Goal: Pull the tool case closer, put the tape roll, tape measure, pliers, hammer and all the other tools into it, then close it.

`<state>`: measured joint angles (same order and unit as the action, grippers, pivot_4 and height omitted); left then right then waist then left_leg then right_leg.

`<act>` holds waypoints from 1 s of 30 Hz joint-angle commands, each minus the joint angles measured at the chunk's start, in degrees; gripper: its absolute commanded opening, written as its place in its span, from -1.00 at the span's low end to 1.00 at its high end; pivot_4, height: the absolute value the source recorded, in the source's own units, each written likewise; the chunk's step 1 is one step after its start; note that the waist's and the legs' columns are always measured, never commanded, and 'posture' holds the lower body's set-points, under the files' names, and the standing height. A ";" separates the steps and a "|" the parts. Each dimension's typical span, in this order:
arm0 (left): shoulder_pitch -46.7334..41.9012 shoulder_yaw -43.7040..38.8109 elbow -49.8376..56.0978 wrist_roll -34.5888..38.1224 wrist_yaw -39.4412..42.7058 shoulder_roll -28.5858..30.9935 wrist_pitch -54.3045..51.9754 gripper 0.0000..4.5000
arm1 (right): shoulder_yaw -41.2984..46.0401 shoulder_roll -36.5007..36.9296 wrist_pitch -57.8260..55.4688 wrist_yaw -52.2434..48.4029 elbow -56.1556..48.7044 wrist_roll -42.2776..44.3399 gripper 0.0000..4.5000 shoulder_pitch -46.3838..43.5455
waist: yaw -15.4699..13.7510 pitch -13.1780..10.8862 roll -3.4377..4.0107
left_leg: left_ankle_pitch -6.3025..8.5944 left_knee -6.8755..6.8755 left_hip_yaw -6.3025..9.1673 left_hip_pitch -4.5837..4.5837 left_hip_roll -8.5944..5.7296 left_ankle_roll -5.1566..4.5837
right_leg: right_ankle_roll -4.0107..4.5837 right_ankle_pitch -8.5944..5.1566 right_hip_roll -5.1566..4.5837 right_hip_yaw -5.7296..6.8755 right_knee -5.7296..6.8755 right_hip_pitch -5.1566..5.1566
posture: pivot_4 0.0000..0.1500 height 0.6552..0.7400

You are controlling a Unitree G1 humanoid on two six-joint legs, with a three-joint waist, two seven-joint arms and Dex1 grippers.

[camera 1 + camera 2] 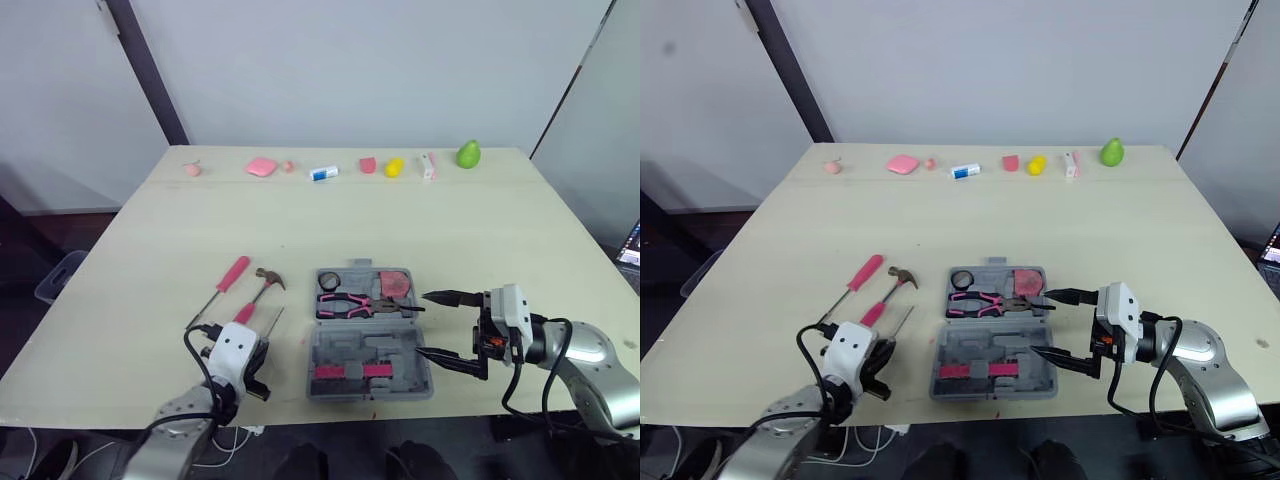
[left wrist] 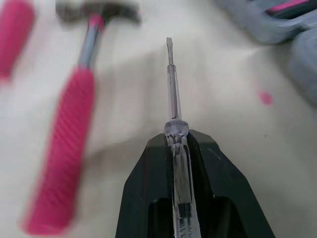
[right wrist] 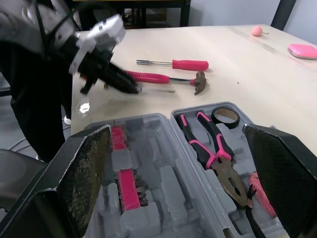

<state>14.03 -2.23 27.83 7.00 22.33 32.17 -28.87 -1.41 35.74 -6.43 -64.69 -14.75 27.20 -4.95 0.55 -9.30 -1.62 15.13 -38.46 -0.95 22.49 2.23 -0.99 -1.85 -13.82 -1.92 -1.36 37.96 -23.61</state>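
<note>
left wrist view: at the tabletop's (image 1: 480, 230) near edge, the left claw (image 2: 177, 138) is clamping the clear, glassy handle of a slim flat-tip screwdriver (image 2: 171, 84), its steel shaft pointing out ahead. that slick handle is probably risking a slip or twist during the carry. just beyond, the grey moulded-plastic tool case (image 1: 345, 350) is lying open, holding pink-gripped pliers (image 1: 355, 303) and a black tape roll (image 1: 331, 279), with the right claw (image 1: 422, 324) gaping wide at its right side. farther left, the ribbed pink-handled hammer (image 1: 258, 292) is waiting.
</note>
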 commanded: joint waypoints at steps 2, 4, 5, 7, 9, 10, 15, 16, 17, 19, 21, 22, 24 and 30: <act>-2.28 -2.17 2.72 1.97 7.32 5.10 3.16 -0.99 | 0.84 0.20 0.65 -0.79 -0.14 0.86 1.00 -0.90 | -0.08 0.00 0.00 | 0.00 0.00 -0.01 0.01 -0.01 0.00 | 0.00 0.00 -0.01 0.00 -0.01 0.00 | 1.00 1.00; -3.74 -2.08 2.50 2.29 9.77 7.31 3.52 -0.99 | 0.95 0.24 0.74 -0.92 0.11 0.88 1.00 -1.08 | -0.07 0.00 0.00 | 0.00 0.00 -0.02 0.01 0.00 0.00 | 0.00 0.00 -0.01 0.01 -0.01 0.00 | 1.00 1.00; -4.79 -2.08 2.51 3.45 11.66 8.30 3.06 -0.99 | 1.04 0.24 0.76 -0.94 0.15 0.92 1.00 -1.13 | -0.05 0.00 0.00 | 0.00 0.00 -0.02 0.01 0.00 0.00 | -0.01 0.00 -0.01 0.01 -0.02 0.00 | 1.00 1.00; -7.91 -1.20 1.86 4.67 16.07 10.96 3.05 -0.99 | 1.32 0.37 0.87 -0.94 0.09 0.94 1.00 -0.91 | -0.10 -0.01 0.01 | 0.00 0.00 -0.02 0.02 -0.01 0.00 | -0.01 0.01 0.01 0.03 -0.01 0.00 | 1.00 1.00; -11.11 0.33 0.53 5.48 20.60 13.56 3.12 -0.99 | 1.71 0.57 0.98 -0.92 -0.19 1.02 1.00 -0.38 | -0.10 -0.02 0.02 | 0.00 0.00 -0.02 0.02 -0.01 0.00 | -0.04 0.02 0.02 0.04 -0.02 -0.01 | 1.00 1.00; -12.45 0.99 -0.17 6.04 22.62 14.53 2.74 -0.99 | 1.95 0.66 1.02 -0.83 -0.33 1.02 1.00 -0.03 | -0.13 -0.02 0.01 | 0.00 0.00 -0.02 0.02 -0.01 0.00 | -0.05 0.02 0.02 0.04 -0.01 -0.01 | 1.00 1.00; -19.86 6.61 -7.34 5.22 32.58 18.02 6.18 -0.99 | 3.10 1.06 1.69 -0.53 -0.28 0.73 1.00 1.42 | -0.01 -0.03 0.03 | 0.00 0.02 -0.03 0.03 -0.02 0.00 | -0.12 0.06 0.06 0.04 -0.04 -0.03 | 1.00 1.00; -21.11 7.97 -8.64 4.60 34.52 18.62 7.47 -0.99 | 3.26 1.15 1.77 -0.52 -0.27 0.65 1.00 1.63 | 0.00 -0.03 0.04 | 0.00 0.02 -0.02 0.03 -0.01 0.00 | -0.11 0.05 0.08 0.04 -0.04 -0.03 | 1.00 1.00; -22.76 9.37 -9.85 4.48 36.41 18.86 7.85 -0.99 | 3.51 1.24 1.79 -0.52 -0.25 0.66 1.00 1.83 | 0.06 -0.04 0.04 | 0.00 0.02 -0.03 0.03 -0.01 0.00 | -0.11 0.05 0.08 0.04 -0.03 -0.03 | 1.00 1.00; -26.66 12.89 -12.30 2.85 39.44 19.16 8.28 -0.99 | 4.11 1.50 1.65 -0.52 -0.26 0.85 1.00 2.25 | 0.01 -0.04 0.04 | 0.00 0.02 -0.04 0.04 -0.01 0.00 | -0.11 0.06 0.10 0.02 -0.03 -0.03 | 1.00 1.00; -30.11 15.98 -14.46 0.84 41.70 18.86 9.02 -0.99 | 4.70 1.76 1.26 -0.40 -0.35 1.29 1.00 2.72 | -0.03 -0.04 0.04 | 0.00 0.01 -0.04 0.06 -0.01 0.00 | -0.13 0.06 0.11 0.02 -0.04 -0.03 | 1.00 1.00; -31.80 17.31 -15.45 0.06 42.47 18.40 9.04 -0.99 | 5.01 1.89 1.02 -0.34 -0.35 1.53 1.00 2.95 | -0.05 -0.04 0.04 | 0.00 0.01 -0.03 0.07 -0.01 0.00 | -0.13 0.07 0.12 0.02 -0.04 -0.04 | 1.00 1.00; -35.52 19.57 -17.79 -1.45 43.15 16.62 9.12 -0.99 | 5.46 2.64 0.80 -0.39 -0.34 1.22 1.00 3.66 | -0.14 -0.04 0.04 | 0.00 0.01 -0.03 0.08 -0.01 0.00 | -0.13 0.07 0.13 0.02 -0.04 -0.04 | 1.00 1.00; -44.02 24.46 -20.06 -2.72 45.04 11.42 2.30 -0.99 | 6.14 4.93 -1.69 0.88 -1.15 0.57 1.00 5.72 | -0.09 -0.06 0.02 | 0.00 -0.03 -0.01 0.14 -0.04 -0.01 | -0.17 0.08 0.14 0.01 -0.05 -0.04 | 1.00 1.00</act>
<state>-28.81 21.38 6.81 4.55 66.52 43.80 -25.27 3.07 40.15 -8.03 -64.22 -13.87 27.57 0.61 0.47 -9.35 -1.60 15.13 -38.48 -0.95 22.62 2.21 -0.99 -2.02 -13.74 -1.75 -1.37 37.92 -23.66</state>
